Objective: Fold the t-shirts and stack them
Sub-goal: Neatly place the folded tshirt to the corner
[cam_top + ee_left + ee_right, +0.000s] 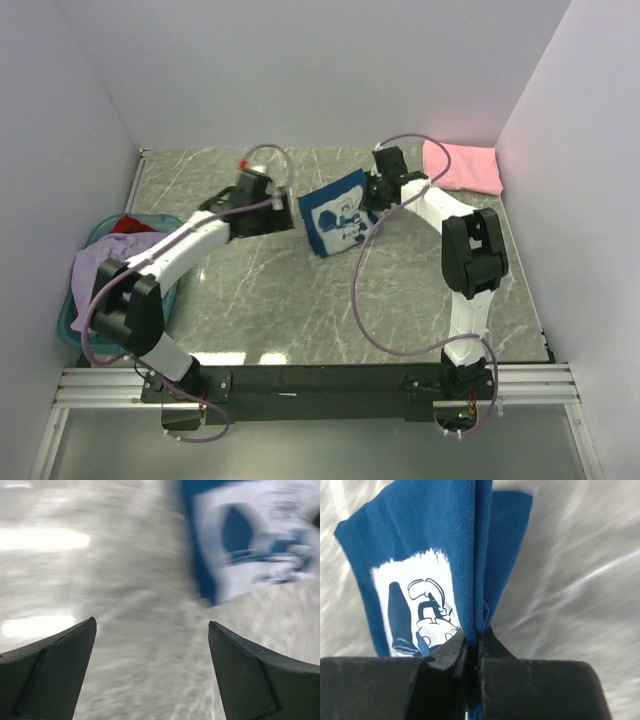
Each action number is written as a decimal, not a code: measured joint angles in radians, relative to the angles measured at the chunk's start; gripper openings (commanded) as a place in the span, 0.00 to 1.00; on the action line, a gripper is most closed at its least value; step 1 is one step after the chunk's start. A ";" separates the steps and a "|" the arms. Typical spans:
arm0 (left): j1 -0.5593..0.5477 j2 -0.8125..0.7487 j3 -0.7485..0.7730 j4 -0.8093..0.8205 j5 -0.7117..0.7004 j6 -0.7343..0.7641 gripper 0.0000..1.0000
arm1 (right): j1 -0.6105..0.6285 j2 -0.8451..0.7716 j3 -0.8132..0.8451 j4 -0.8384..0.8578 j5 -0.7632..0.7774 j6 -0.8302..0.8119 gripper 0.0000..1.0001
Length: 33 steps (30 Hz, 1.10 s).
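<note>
Marbled grey desk [300, 300] runs smooth between plain white walls. The right claw [472, 650] is pinched onto a bunched fold of the navy t-shirt [420, 535], soft knit with a pale print, at mid-desk. The left claw [151, 622] gapes wide beside the shirt's left edge, holding nothing. A folded pink t-shirt [462, 165] lies in the far right corner.

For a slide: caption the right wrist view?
The right arm's fingers pinch the navy blue t-shirt, its pale print showing.
</note>
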 measured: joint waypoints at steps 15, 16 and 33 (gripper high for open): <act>0.325 -0.364 -0.365 -0.072 0.043 -0.008 0.99 | -0.185 0.288 0.515 -0.114 0.363 -0.396 0.00; 0.325 -0.383 -0.384 -0.076 0.045 -0.009 0.99 | -0.185 0.297 0.532 -0.098 0.393 -0.435 0.00; 0.325 -0.493 -0.467 -0.126 0.093 -0.047 0.99 | -0.200 0.384 0.652 0.091 0.618 -0.736 0.00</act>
